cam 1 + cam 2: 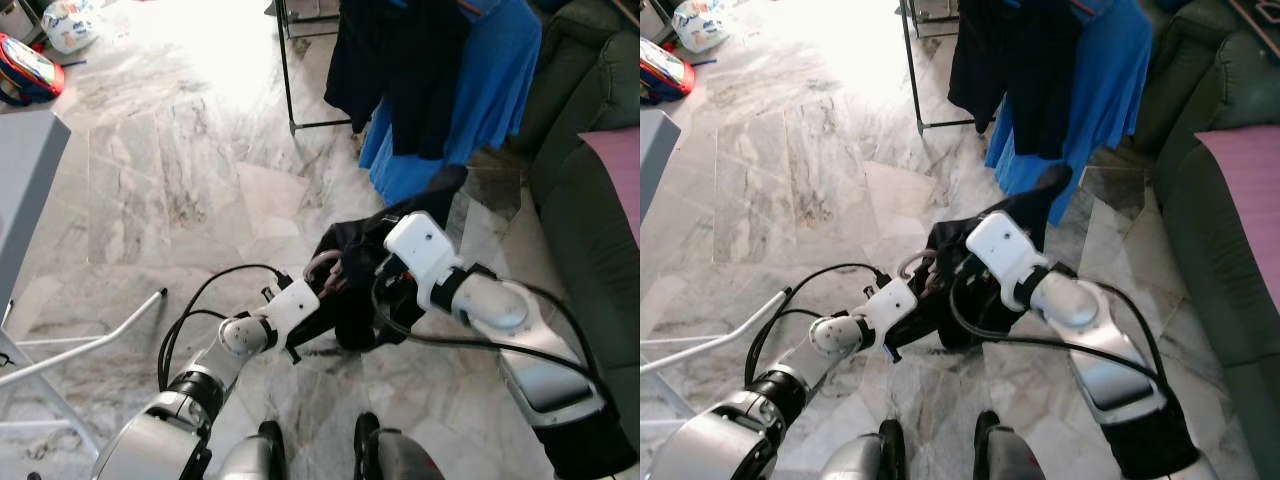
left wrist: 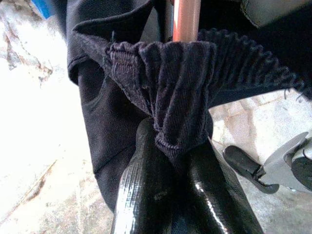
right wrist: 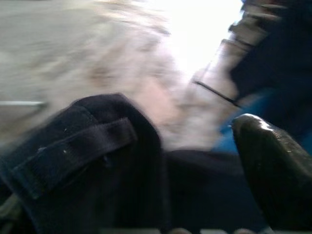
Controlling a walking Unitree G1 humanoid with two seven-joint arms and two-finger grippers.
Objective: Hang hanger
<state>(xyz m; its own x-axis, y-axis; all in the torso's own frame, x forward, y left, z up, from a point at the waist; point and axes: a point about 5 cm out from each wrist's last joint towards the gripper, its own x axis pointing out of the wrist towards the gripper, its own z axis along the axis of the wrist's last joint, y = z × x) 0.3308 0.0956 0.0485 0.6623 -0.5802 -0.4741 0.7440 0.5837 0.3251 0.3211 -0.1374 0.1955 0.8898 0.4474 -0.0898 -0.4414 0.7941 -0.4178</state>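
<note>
Left arm: extended forward and low, bent at elbow.
Left gripper (image 2: 178, 161): fingers (image 2: 141, 195) pressed together, pinching ribbed dark fabric.
Right arm: low, reaching forward, wrist angled inward.
Right gripper (image 3: 273, 175): one finger visible; blurred, spread unclear.

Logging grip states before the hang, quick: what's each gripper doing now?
Left gripper: shut on the dark garment.
Right gripper: in the dark garment, open or shut cannot be told.
</note>
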